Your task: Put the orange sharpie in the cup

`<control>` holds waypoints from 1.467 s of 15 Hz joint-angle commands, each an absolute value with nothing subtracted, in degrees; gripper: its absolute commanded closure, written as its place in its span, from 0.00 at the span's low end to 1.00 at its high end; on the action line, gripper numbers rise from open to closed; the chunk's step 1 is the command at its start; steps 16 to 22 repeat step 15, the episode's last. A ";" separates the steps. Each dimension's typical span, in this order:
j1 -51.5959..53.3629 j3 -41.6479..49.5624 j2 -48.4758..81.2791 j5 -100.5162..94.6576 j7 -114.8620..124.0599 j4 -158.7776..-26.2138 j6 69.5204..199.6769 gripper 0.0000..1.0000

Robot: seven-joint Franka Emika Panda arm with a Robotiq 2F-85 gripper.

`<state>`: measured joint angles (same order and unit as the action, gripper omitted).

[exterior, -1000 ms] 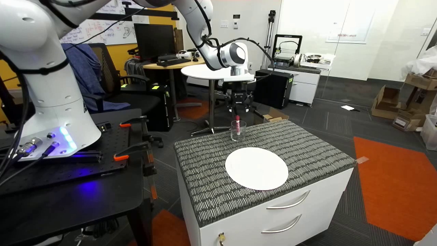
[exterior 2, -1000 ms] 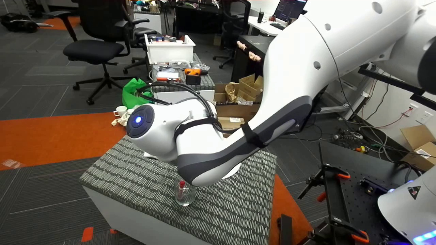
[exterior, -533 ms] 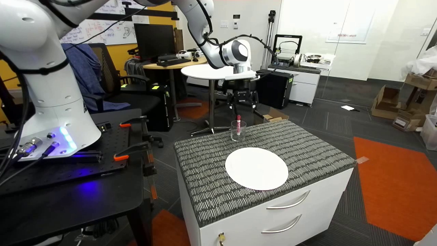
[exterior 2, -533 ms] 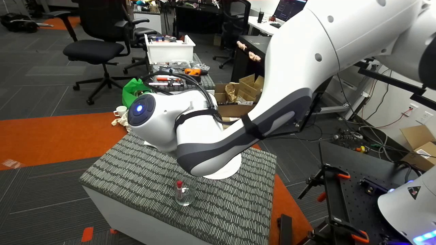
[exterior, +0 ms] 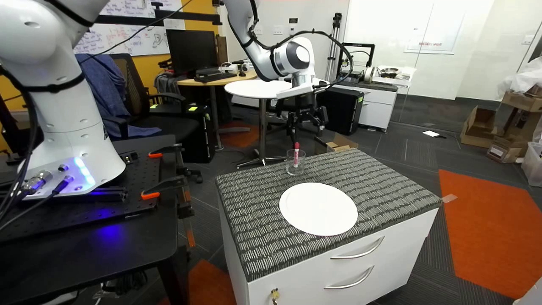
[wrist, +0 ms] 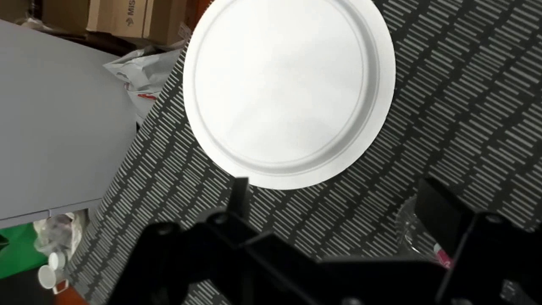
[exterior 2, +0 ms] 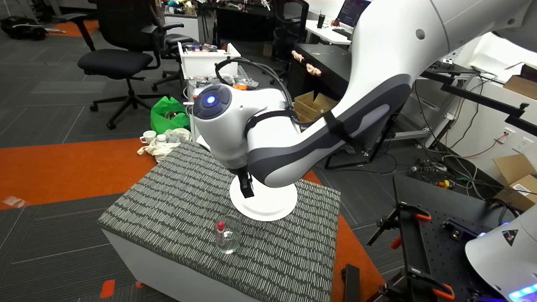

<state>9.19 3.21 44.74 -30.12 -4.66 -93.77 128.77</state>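
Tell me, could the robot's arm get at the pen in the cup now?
Probably yes: the gripper hangs nearby with its jaws apart, and the pen sticks up out of the lidless cup.

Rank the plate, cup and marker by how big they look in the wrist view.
1. Plate: clearly largest, though cut off at the picture's top.
2. Cup: partly hidden behind the gripper.
3. Marker: smallest; only a short piece shows.
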 commanded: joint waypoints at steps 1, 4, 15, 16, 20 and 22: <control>9.15 5.31 38.26 -30.78 3.27 -103.98 139.42 0.00; 10.01 8.07 36.70 -31.26 8.89 -108.09 148.42 0.00; 11.54 13.03 38.88 -28.48 11.67 -109.97 161.85 0.00; 11.54 13.03 38.88 -28.48 11.67 -109.97 161.85 0.00; 11.54 13.03 38.88 -28.48 11.67 -109.97 161.85 0.00; 11.54 13.03 38.88 -28.48 11.67 -109.97 161.85 0.00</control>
